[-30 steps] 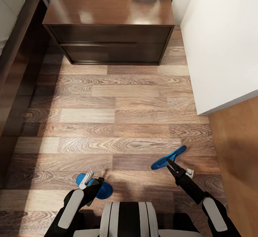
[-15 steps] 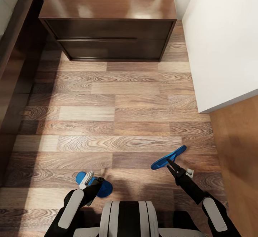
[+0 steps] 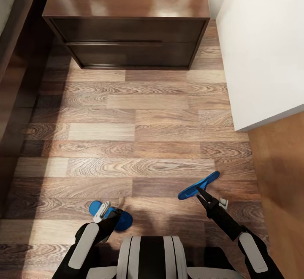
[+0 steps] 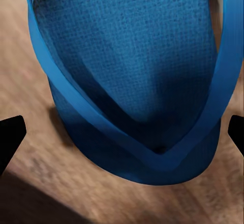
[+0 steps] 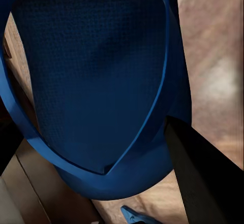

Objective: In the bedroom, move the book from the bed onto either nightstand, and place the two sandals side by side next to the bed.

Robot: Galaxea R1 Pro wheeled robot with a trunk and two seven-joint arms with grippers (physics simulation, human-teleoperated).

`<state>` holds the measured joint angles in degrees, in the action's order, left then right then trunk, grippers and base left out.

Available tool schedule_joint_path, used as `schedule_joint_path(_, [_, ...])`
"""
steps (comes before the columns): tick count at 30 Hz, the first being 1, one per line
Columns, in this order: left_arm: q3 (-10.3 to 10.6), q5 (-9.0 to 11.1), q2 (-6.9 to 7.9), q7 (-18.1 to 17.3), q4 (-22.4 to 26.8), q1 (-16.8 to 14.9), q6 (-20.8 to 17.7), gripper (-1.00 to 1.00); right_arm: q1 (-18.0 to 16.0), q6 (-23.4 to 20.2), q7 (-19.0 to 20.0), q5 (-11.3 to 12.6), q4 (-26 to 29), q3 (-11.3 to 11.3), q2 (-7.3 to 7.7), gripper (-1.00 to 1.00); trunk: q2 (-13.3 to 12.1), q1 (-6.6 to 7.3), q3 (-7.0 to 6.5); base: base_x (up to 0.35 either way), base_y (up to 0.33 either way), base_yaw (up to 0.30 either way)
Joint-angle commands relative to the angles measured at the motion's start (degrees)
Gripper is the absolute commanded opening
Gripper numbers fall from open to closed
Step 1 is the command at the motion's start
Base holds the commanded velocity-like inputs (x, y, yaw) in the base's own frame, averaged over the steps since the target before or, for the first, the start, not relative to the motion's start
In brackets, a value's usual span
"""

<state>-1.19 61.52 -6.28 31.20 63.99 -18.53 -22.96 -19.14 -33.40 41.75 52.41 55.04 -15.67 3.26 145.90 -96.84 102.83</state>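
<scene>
You're in a home bedroom. At twelve o'clock in the head view stands a dark wooden nightstand (image 3: 126, 21) with two drawer fronts and a glossy top. Along the edge from nine to eleven o'clock runs the dark frame of a bed (image 3: 17, 72) with a sliver of pale mattress at the corner. Wood-plank floor (image 3: 139, 135) spreads between them, a white wall (image 3: 261, 47) rises at two o'clock, and two blue sandals (image 3: 198, 186) near six o'clock add the domestic touch.
</scene>
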Motion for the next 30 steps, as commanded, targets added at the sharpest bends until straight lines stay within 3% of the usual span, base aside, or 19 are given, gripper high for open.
schedule_joint_path(1, [-0.13,0.44,-0.04,0.36,0.09,-0.01,-0.19,1.00,-0.02,-0.44,-0.09,0.33,-0.01,-0.06,0.00,-1.00,0.01,0.01,0.03,0.000,0.000,0.000])
schedule_joint_path(15, [-0.13,0.44,-0.04,0.36,0.09,-0.01,-0.22,1.00,-0.02,-0.46,-0.09,0.33,0.05,-0.06,0.00,-1.00,0.01,0.01,0.03,0.000,0.000,0.000])
schedule_joint_path(20, [-0.13,0.44,-0.04,0.36,0.09,-0.01,-0.20,1.00,-0.02,-0.48,-0.09,0.33,0.06,-0.06,0.00,-1.00,0.08,-0.12,1.13,0.000,0.000,0.000])
schedule_joint_path(30, [-0.13,0.44,-0.03,0.36,0.09,-0.01,-0.24,1.00,-0.02,-0.44,-0.09,0.33,0.05,-0.06,0.00,-1.00,0.08,-0.12,1.13,0.000,0.000,0.000])
